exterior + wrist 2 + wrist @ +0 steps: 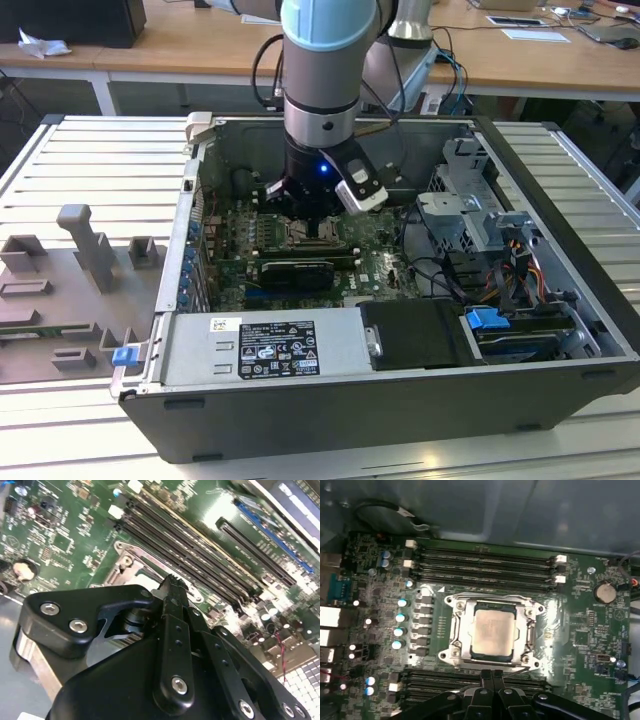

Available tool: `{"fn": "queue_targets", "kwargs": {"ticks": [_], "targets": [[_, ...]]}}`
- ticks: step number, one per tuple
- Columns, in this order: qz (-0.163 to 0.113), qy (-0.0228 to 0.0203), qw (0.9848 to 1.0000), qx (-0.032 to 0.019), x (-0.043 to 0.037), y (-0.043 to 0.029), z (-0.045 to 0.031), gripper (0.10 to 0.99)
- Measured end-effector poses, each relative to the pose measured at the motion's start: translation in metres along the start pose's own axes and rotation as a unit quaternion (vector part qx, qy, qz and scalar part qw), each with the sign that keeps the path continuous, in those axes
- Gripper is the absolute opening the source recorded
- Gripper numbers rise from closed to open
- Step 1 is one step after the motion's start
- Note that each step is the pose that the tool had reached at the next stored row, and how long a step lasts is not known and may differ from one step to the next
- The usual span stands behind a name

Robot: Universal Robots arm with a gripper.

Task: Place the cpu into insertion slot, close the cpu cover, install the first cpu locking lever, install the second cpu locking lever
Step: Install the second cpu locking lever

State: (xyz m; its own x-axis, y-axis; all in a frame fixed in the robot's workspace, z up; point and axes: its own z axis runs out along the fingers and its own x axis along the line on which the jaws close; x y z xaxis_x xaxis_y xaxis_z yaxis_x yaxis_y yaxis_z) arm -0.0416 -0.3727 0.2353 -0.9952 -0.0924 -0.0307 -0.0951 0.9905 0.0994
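Note:
The cpu (492, 632) lies flat in the insertion slot (451, 654), silvery face up. The cpu cover (459, 625), a silvery frame, lies down around it. My gripper (492, 674) has its black fingers pressed together, shut, with the tips right at the socket's near edge, where a thin metal lever (522, 669) runs along. In the second wrist view the gripper (172, 582) tips touch down beside the cover's corner (127, 562). In the exterior view the gripper (312, 222) reaches down into the open computer case over the slot (305, 238).
Long black memory slots (485, 562) flank the socket on two sides. Case walls (190, 200), a black card (295, 272), the power supply (265, 350) and drive cages with cables (480, 230) surround the board. A grey fixture tray (70, 290) lies at the exterior view's left.

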Motion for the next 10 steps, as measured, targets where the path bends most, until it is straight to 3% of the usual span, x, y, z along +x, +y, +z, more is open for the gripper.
{"fn": "queue_targets", "kwargs": {"ticks": [10], "targets": [[0.0,0.0,1.0,0.0001,0.002,-0.0002,0.0031,0.106]]}}
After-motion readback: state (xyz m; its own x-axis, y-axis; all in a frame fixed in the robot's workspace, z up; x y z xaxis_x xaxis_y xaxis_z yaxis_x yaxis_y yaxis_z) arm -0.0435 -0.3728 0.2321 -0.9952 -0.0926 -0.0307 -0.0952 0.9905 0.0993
